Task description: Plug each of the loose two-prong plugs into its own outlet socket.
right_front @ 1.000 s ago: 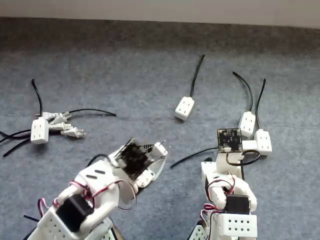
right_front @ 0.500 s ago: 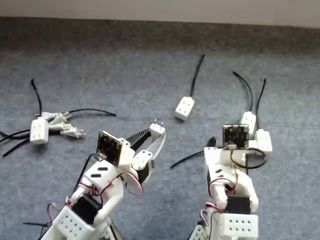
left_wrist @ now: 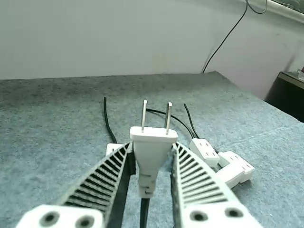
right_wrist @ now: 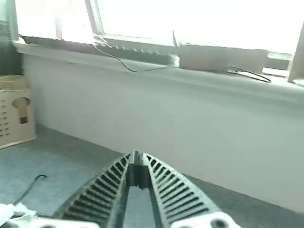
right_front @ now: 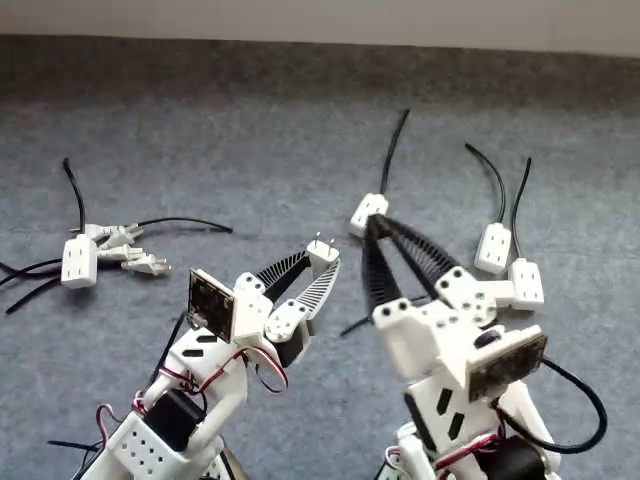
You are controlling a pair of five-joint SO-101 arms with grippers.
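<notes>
Plug (left_wrist: 151, 142) is clamped in your left hand (right_front: 318, 264), prongs out, off the surface (right_front: 200, 150). Line it square with the nearest socket (right_front: 368, 213); your right hand (right_wrist: 137, 166) is clenched empty, use it to pin that socket.

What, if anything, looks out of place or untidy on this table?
The loose plugs lie jumbled in a heap beside the left socket, pointing different ways. Nothing else stands out: the held plug sits straight in the left arm's jaws, prongs outward.
</notes>
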